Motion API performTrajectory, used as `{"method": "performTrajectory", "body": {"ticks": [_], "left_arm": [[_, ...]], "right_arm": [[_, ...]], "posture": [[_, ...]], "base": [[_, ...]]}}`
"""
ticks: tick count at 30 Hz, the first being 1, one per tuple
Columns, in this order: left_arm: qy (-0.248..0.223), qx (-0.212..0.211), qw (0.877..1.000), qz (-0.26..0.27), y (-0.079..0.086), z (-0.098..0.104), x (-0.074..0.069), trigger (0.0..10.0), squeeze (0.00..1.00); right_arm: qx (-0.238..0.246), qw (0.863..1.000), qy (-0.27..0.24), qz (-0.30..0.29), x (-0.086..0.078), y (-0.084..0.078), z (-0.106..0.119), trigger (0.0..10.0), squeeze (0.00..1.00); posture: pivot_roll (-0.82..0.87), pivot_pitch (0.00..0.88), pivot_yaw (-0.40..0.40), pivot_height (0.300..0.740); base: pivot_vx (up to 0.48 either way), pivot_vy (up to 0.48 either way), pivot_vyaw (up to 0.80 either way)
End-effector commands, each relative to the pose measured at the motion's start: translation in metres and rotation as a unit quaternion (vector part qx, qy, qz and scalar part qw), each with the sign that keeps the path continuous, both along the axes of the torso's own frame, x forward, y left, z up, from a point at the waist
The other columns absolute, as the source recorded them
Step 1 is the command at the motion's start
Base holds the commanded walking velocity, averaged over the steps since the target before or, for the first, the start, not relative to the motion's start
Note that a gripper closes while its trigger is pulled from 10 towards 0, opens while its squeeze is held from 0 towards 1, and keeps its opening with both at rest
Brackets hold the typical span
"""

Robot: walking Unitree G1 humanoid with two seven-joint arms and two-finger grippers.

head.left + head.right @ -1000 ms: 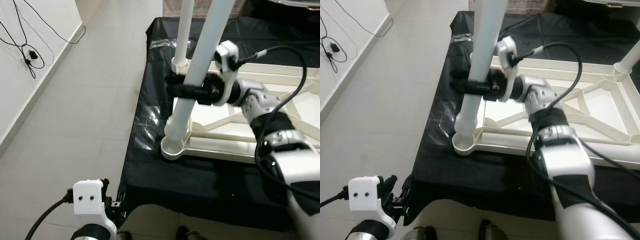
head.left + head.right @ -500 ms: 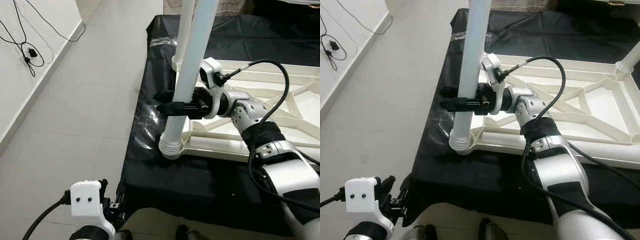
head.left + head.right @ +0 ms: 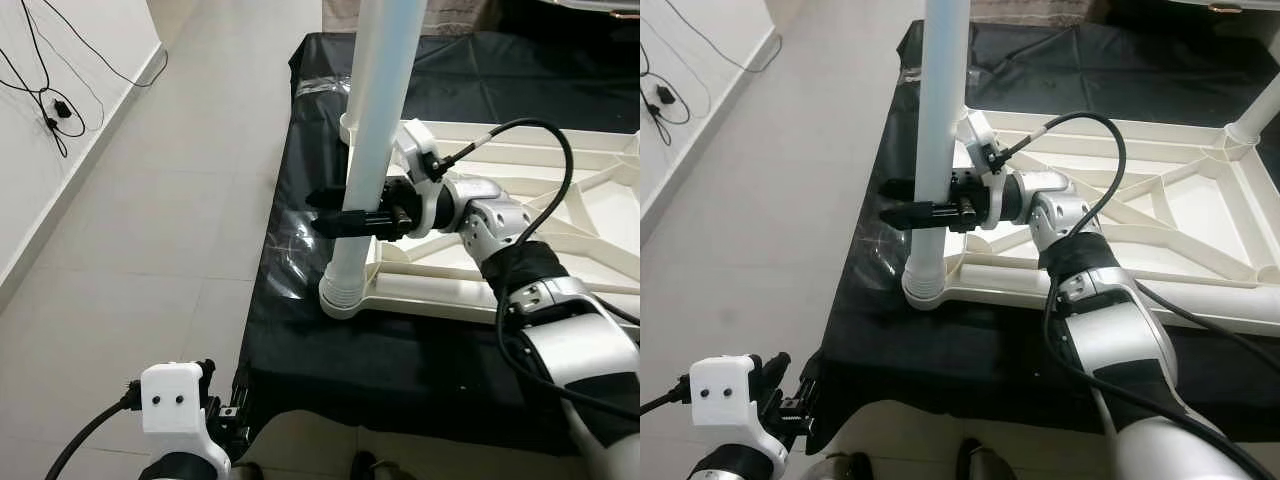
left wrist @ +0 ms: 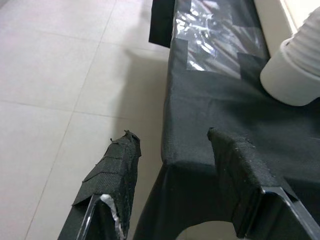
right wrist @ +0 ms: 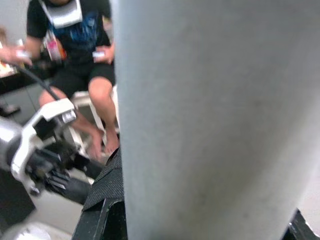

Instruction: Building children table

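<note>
Head cams high up, facing fwd & down on black counter (image 3: 300, 330); both share white leg (image 3: 372, 150). L wrist cam low beside counter edge, facing floor (image 4: 60, 75). R wrist cam hard against leg, person (image 5: 75, 55) behind.

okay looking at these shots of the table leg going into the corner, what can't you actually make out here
- Top of the white leg: cut off by the upper edge of both eye views.
- Whether the leg's threaded end is fully seated in the corner socket: the joint is hidden inside it.
- Right gripper grip on the leg: the right wrist view is blurred, with the leg close before the lens.
- Far end of the tabletop frame: cut off at the right edge.
</note>
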State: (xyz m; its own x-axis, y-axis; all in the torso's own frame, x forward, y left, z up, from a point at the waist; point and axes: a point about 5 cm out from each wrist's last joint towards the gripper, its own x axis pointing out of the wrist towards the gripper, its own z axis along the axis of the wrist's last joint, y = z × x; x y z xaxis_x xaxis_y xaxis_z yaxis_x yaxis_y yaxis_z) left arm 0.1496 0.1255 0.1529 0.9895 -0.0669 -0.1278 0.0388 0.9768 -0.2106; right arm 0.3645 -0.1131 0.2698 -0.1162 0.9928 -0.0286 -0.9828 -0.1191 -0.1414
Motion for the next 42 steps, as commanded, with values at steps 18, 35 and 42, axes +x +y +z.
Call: {"method": "performTrajectory", "body": {"ticks": [18,35,42], "left_arm": [[0.007,0.014,1.0,0.005,0.002,-0.001,-0.002,10.0,0.0],[0.002,0.019,1.0,0.012,0.003,-0.001,0.0,10.0,0.0],[0.001,0.02,1.0,0.012,0.005,-0.002,0.003,10.0,0.0]], "right_arm": [[-0.062,0.981,-0.138,-0.125,0.007,0.027,-0.024,10.0,0.0],[0.03,0.79,-0.024,-0.612,0.055,0.009,-0.02,10.0,0.0],[0.082,0.672,0.04,-0.735,0.054,0.014,-0.03,10.0,0.0]], "posture": [[0.1,0.285,-0.035,0.74],[0.1,0.272,-0.037,0.74],[0.09,0.275,-0.033,0.74]], "base": [[0.0,0.0,0.0],[0.0,0.0,0.0],[0.0,0.0,0.0]]}}
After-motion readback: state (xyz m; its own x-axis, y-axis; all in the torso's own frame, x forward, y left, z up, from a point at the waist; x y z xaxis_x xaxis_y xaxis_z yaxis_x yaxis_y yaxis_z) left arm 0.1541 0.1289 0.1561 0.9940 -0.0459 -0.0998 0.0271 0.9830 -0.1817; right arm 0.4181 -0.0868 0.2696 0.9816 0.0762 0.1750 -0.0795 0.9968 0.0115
